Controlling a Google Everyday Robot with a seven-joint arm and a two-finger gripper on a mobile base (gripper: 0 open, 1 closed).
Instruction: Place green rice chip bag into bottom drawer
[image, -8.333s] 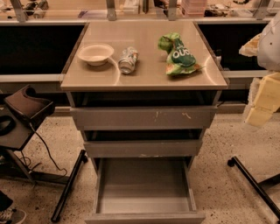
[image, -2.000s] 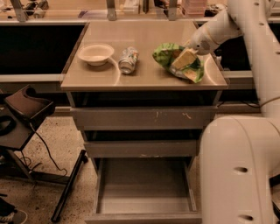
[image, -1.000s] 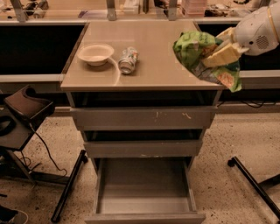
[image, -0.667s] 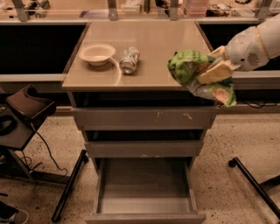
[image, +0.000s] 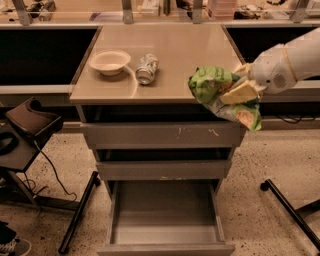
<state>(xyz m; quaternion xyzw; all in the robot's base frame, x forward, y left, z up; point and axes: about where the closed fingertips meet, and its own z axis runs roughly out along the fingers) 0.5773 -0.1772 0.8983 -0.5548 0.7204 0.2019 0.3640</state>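
The green rice chip bag (image: 216, 92) is crinkled, bright green with an orange-yellow lower edge, and hangs in the air at the cabinet's front right corner, level with the counter edge. My gripper (image: 241, 90) is shut on the bag, its cream fingers pinching it from the right, with the white arm reaching in from the right side. The bottom drawer (image: 165, 240) is pulled open below, the lowest of three grey drawers, with a bare grey inside. The bag is well above it and to its right.
A cream bowl (image: 109, 61) and a silver can (image: 147, 68) on its side sit on the countertop (image: 170, 55). The two upper drawers (image: 162, 135) are partly out. A black stand (image: 30, 125) is at the left; a black leg (image: 287, 205) at the right.
My gripper took the bag off the countertop, lifted it, and has carried it forward and down to the cabinet's front right corner.
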